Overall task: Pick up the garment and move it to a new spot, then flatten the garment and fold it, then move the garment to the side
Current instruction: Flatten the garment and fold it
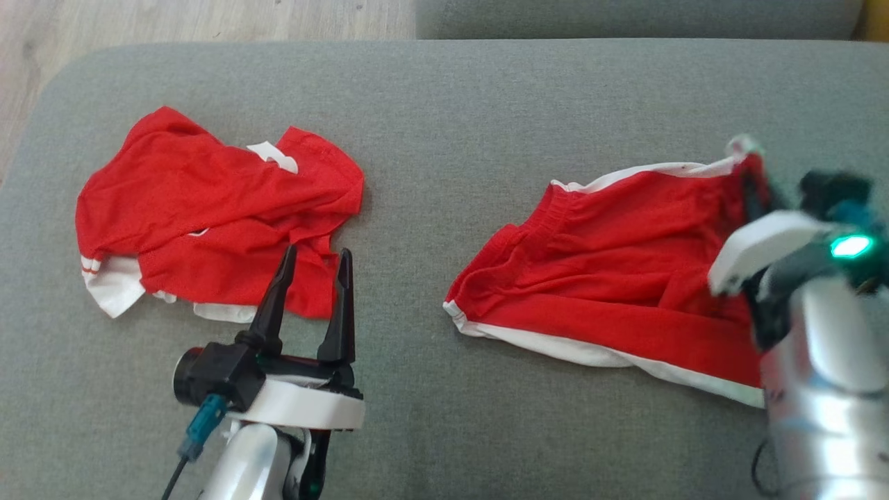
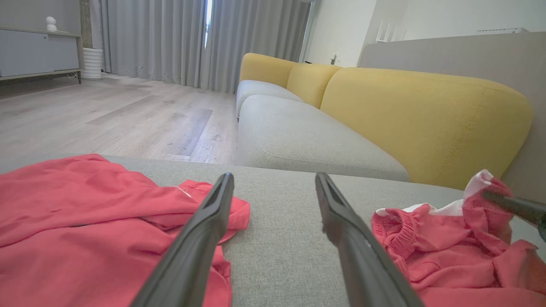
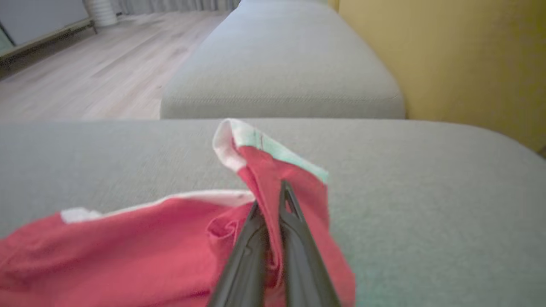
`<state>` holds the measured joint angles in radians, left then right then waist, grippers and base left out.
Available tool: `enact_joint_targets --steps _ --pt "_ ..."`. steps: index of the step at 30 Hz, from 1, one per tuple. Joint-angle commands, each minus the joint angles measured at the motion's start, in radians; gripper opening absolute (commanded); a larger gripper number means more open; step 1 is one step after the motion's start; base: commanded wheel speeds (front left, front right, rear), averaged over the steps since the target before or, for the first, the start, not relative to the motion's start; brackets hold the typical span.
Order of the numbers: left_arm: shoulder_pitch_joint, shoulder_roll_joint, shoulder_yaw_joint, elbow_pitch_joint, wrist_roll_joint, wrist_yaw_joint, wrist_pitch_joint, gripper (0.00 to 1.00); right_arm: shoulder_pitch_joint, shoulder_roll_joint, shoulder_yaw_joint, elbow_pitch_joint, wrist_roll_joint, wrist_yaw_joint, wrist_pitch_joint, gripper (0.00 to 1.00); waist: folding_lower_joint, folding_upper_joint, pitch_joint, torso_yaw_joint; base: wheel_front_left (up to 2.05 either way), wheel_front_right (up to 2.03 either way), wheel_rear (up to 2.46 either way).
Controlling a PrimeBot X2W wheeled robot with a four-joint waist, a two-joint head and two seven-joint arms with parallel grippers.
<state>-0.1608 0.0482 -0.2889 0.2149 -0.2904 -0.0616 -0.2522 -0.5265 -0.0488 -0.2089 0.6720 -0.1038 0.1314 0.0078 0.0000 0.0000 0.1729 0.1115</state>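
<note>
The garment, red shorts with white trim (image 1: 611, 264), lies crumpled on the right of the grey cushion (image 1: 444, 104). My right gripper (image 1: 753, 187) is shut on its far right corner, and the right wrist view shows the red and white fabric (image 3: 273, 166) pinched and lifted between the fingers of that gripper (image 3: 271, 196). A second red garment (image 1: 208, 208) lies bunched at the left. My left gripper (image 1: 317, 251) stands open over that garment's near right edge, holding nothing. In the left wrist view its fingers (image 2: 274, 175) frame bare cushion between the two garments (image 2: 85, 213) (image 2: 426, 238).
Wooden floor (image 1: 139, 21) lies beyond the cushion's far left corner. A second grey seat (image 2: 298, 140) with a yellow backrest (image 2: 426, 119) stands past the far edge. Bare grey cushion separates the two garments.
</note>
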Motion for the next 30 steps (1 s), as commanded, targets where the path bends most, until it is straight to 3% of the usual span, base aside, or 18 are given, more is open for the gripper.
enact_joint_targets --steps 1,10,18,19,20,24,30 --pt "-0.03 0.002 0.029 -0.03 -0.003 0.003 -0.01 1.0 -0.062 -0.001 0.01 -0.04 -0.01 -0.001 -0.002 0.0 0.0 0.0 0.001 -0.001 0.0 0.0 0.0" --pt "-0.052 0.002 0.007 -0.034 -0.014 0.0 -0.01 1.0 -0.239 -0.095 -0.054 0.038 -0.001 -0.001 0.043 0.0 0.0 0.0 0.038 0.029 0.0 0.0 0.0" --pt "-0.076 0.002 0.0 -0.032 -0.022 0.002 -0.01 1.0 -0.378 -0.204 -0.092 0.176 -0.034 -0.001 -0.009 0.0 0.0 0.0 0.07 0.073 0.0 0.0 0.0" --pt "-0.077 0.002 0.001 -0.032 -0.023 0.002 -0.01 1.0 -0.388 -0.215 -0.1 0.192 -0.052 -0.001 -0.016 0.92 0.0 0.0 0.071 0.075 0.0 0.0 0.0" --pt "-0.078 0.002 0.001 -0.031 -0.023 0.002 -0.01 1.0 -0.396 -0.223 -0.107 0.21 -0.07 -0.001 -0.019 1.0 0.0 0.0 0.07 0.075 0.0 0.0 0.0" --pt "-0.076 0.002 0.011 -0.032 -0.022 0.007 -0.01 1.0 -0.413 -0.221 -0.13 0.254 -0.13 -0.001 -0.063 1.0 0.0 0.0 0.057 0.061 0.0 0.0 0.0" --pt "-0.062 0.002 0.036 -0.04 -0.009 0.007 -0.01 1.0 -0.378 -0.142 -0.108 0.262 -0.138 -0.001 -0.193 1.0 0.0 0.0 0.011 0.002 0.0 0.0 0.0"
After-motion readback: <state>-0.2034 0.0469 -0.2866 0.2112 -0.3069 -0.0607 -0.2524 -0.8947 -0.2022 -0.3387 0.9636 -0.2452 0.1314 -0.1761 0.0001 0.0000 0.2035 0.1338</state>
